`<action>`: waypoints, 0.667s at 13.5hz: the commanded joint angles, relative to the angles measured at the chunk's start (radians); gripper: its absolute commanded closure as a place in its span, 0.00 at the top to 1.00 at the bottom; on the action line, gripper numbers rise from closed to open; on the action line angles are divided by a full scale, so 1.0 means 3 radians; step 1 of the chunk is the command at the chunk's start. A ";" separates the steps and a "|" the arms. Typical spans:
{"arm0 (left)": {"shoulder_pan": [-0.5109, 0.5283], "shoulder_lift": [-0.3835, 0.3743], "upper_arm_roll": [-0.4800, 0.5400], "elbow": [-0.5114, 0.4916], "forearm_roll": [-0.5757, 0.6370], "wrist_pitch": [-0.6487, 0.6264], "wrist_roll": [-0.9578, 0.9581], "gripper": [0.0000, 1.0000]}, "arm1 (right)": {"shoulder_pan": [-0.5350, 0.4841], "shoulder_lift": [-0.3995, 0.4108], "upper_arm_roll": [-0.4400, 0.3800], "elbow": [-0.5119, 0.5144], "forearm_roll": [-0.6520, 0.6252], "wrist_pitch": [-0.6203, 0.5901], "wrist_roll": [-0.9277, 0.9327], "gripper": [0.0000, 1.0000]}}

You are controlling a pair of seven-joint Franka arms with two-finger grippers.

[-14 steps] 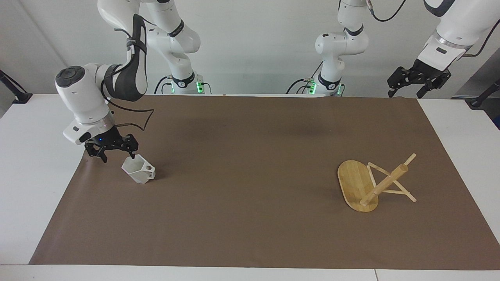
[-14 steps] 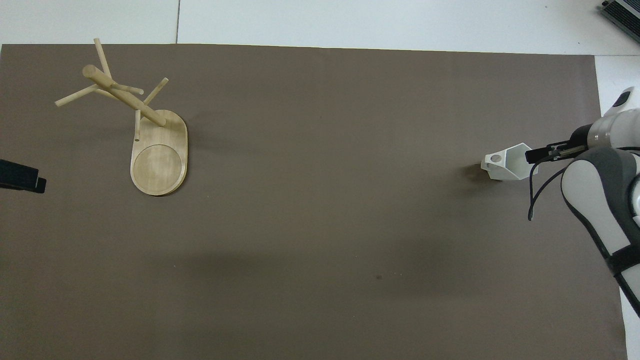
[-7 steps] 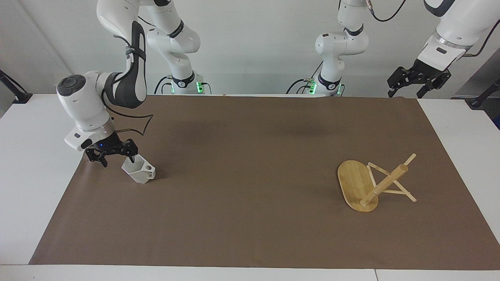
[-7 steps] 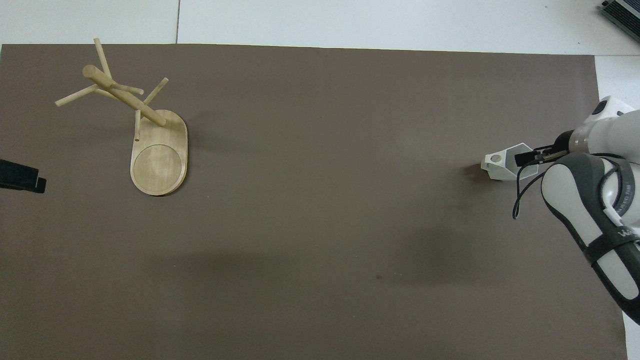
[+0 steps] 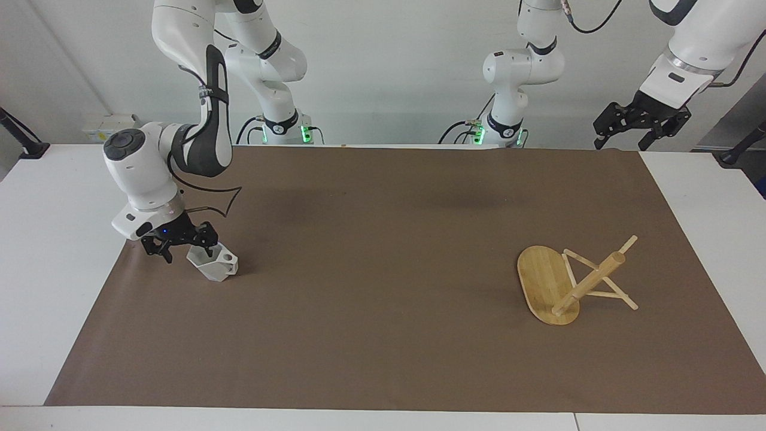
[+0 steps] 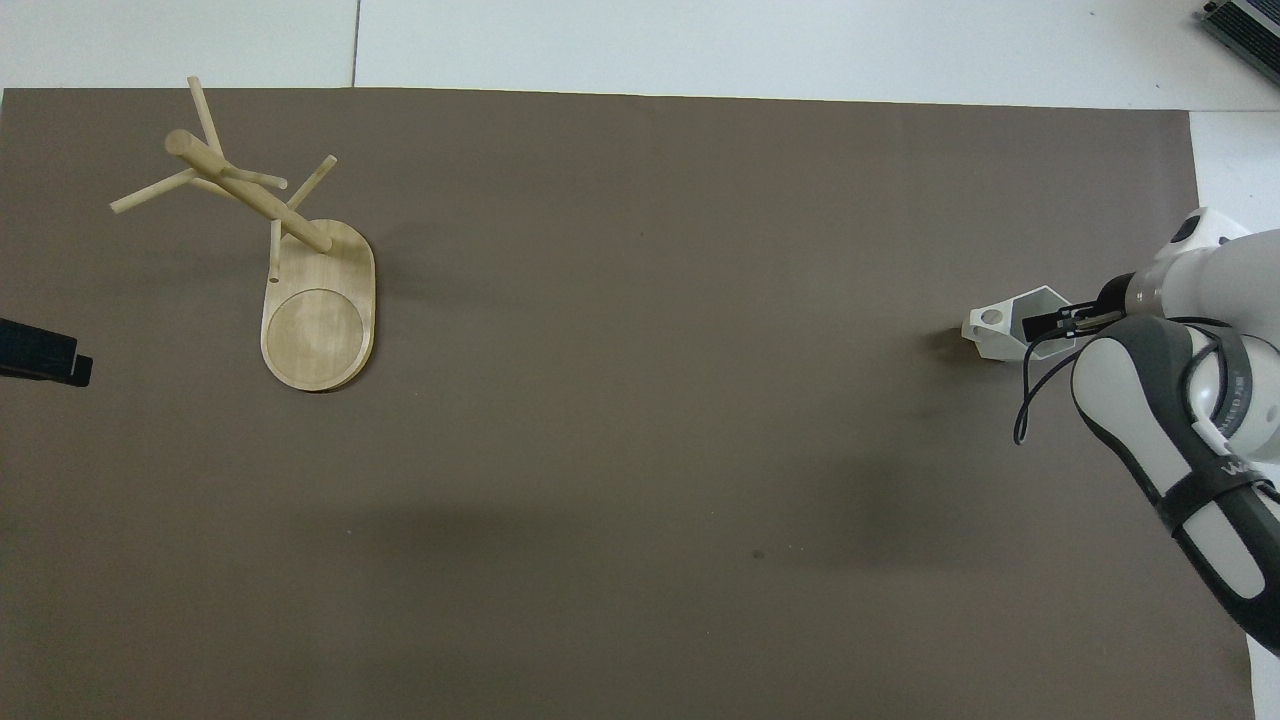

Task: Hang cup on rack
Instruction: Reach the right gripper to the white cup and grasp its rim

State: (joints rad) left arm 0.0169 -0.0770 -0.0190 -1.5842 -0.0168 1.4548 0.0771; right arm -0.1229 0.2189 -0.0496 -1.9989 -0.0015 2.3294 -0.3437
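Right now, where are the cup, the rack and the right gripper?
cup (image 5: 216,267): facing view, on its faceted white side wall.
rack (image 5: 543,281): facing view, on the bare oval bamboo base.
right gripper (image 5: 184,246): facing view, midway between its fingertips, at the cup's rim.

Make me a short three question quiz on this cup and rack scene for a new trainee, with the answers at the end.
1. True or false: the cup already hangs on a peg of the rack.
2. Which hand is down at the cup? A: the right hand. B: the left hand.
3. Fill in: the rack stands toward the ____ arm's end of the table.

Key
1. False: it sits tilted on the brown mat, far from the rack.
2. A: one finger reaches into the cup's mouth; the left hand waits raised, off the mat.
3. left
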 commanded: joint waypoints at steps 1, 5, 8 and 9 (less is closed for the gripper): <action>0.0031 -0.0076 -0.0024 -0.0063 0.0025 -0.0022 -0.0022 1.00 | -0.0025 -0.0075 0.0017 -0.0071 0.0005 0.0028 0.0169 0.77; 0.0031 -0.0076 -0.0024 -0.0063 0.0025 -0.0022 -0.0022 1.00 | -0.0081 -0.0070 0.0012 -0.0056 0.0000 0.0013 0.0179 0.40; 0.0031 -0.0076 -0.0024 -0.0068 0.0025 -0.0022 -0.0022 1.00 | -0.0040 -0.0070 0.0012 -0.0036 0.0000 -0.0003 0.0184 0.29; 0.0031 -0.0076 -0.0024 -0.0068 0.0025 -0.0022 -0.0022 1.00 | -0.0040 -0.0070 0.0017 -0.0035 0.0000 -0.0003 0.0184 0.29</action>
State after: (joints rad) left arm 0.0169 -0.0770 -0.0190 -1.5842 -0.0168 1.4548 0.0771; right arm -0.1320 0.2159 -0.0529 -1.9980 -0.0015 2.3294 -0.3058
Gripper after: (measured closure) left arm 0.000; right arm 0.709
